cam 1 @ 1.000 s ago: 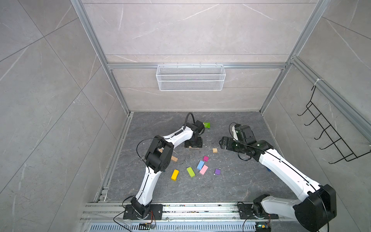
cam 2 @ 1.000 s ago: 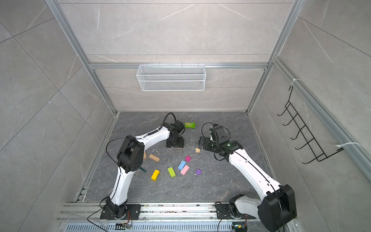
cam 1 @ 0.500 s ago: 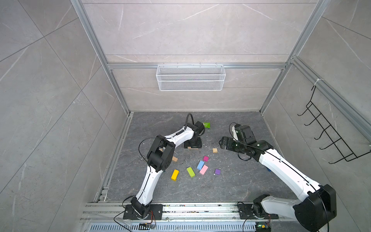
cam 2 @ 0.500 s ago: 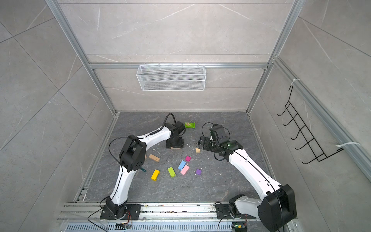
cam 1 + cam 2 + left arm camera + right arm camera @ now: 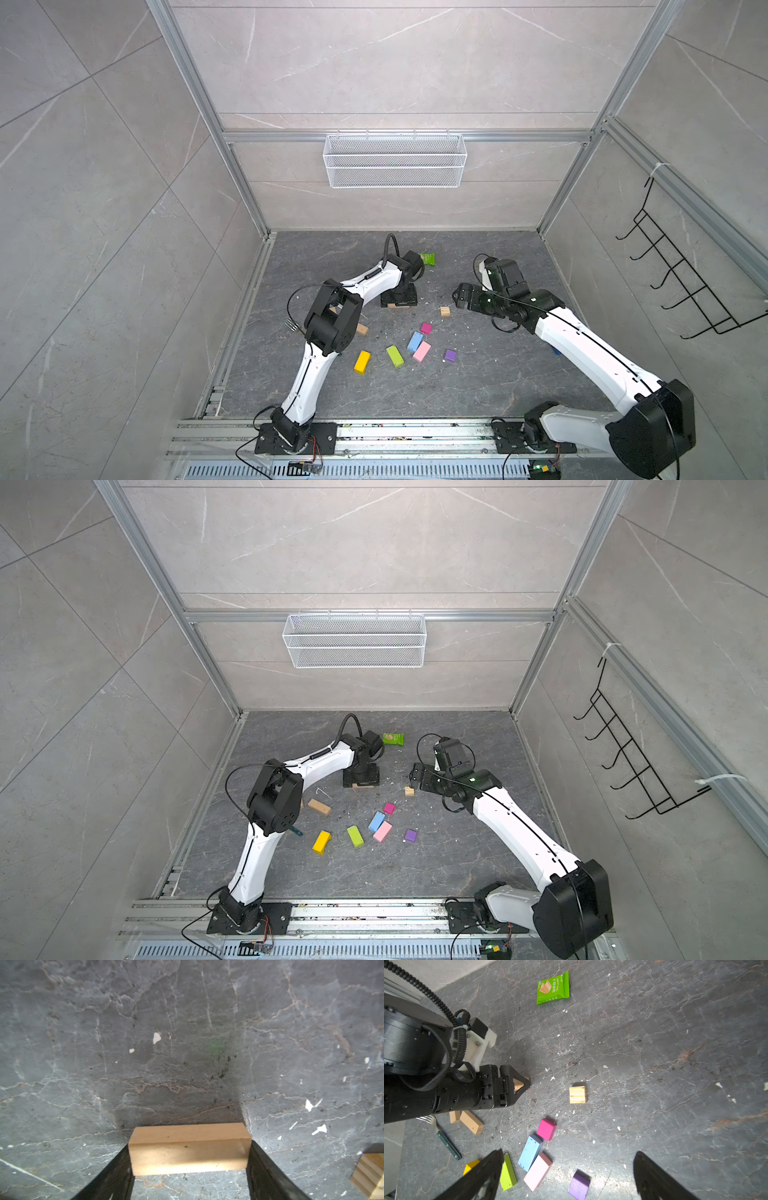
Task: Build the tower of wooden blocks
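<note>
The white-and-black left arm (image 5: 376,281) reaches forward with its elbow raised and its wrist turned straight down. The left gripper (image 5: 189,1147) clamps a plain tan wooden bar (image 5: 188,1153) by its ends between both black fingers (image 5: 116,1169). The right arm (image 5: 582,345) stretches low, and the right gripper (image 5: 568,1152) hovers with its jaws spread wide.

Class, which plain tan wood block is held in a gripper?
The tan wooden bar clamped by its ends in the left gripper; the small tan cube and the other tan bars lie loose.
</note>
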`<state>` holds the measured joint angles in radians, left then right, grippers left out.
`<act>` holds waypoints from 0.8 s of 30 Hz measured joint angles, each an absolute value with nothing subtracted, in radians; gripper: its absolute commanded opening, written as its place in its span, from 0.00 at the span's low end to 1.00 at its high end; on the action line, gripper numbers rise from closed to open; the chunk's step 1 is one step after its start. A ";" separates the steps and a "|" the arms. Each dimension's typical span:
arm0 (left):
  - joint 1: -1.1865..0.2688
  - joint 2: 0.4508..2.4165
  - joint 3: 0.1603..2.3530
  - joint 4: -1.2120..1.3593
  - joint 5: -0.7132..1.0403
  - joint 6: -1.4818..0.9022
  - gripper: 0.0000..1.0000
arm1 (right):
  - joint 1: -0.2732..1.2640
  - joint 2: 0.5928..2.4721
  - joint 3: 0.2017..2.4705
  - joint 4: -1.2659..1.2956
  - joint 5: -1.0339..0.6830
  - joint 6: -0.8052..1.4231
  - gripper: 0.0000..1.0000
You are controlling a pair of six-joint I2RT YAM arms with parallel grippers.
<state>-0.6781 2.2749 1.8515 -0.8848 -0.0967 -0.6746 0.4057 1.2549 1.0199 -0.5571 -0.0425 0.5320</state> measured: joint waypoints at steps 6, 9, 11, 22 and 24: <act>-0.678 2.275 1.851 -0.885 -0.099 -0.675 0.70 | 0.406 1.256 1.020 -0.557 -0.043 0.532 0.99; -0.678 2.275 1.851 -0.885 -0.100 -0.675 0.77 | 0.406 1.257 1.020 -0.557 -0.043 0.532 0.99; -0.678 2.275 1.851 -0.888 -0.101 -0.675 0.81 | 0.406 1.259 1.020 -0.557 -0.047 0.532 0.99; -0.675 2.276 1.848 -0.889 -0.104 -0.681 0.98 | 0.406 1.271 1.021 -0.556 -0.057 0.532 0.99; -0.673 2.276 1.841 -0.886 -0.103 -0.681 1.00 | 0.406 1.271 1.021 -0.557 -0.060 0.532 0.99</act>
